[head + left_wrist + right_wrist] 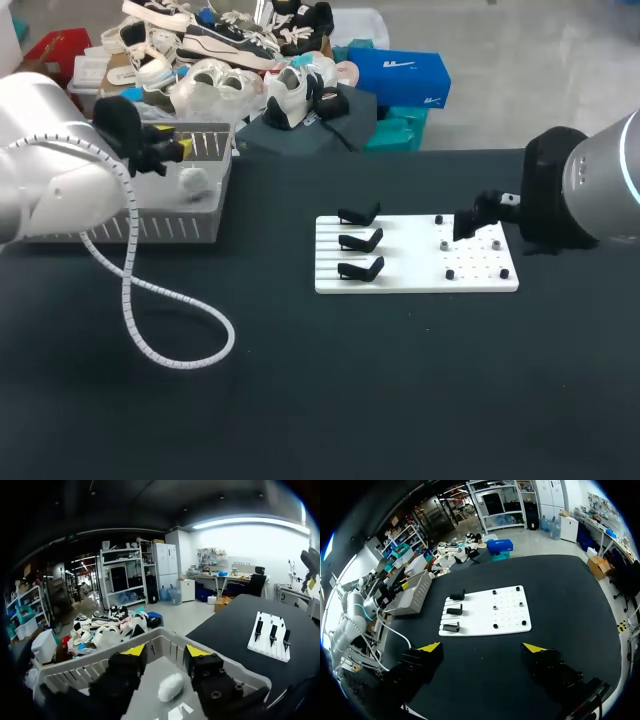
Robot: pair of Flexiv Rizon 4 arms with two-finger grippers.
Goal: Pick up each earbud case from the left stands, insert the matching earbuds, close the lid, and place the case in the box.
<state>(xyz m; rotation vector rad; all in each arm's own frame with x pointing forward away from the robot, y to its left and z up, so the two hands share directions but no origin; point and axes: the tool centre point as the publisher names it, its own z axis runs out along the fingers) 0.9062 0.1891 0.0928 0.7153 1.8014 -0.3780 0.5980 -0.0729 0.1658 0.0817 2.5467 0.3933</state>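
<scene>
The left gripper point(162, 651) hangs over the box point(75, 669), fingers apart, and a white earbud case point(171, 687) lies inside, just below them. The right gripper point(482, 647) is spread wide above the table point(560, 600), near the white board point(507, 612) with its three black stands point(451, 612).

Open gap between left fingers point(131, 651), white oval earbud case point(170, 686) beneath; grey slatted plastic box point(167, 647) wall just ahead. Bare black bench point(480, 665) between right fingers point(431, 647); three black stands point(452, 611) ahead.

To me the table point(300, 400) looks matt black, the board point(400, 255) smooth white plastic, the box point(170, 228) ribbed opaque grey plastic, the case point(171, 686) glossy white.
</scene>
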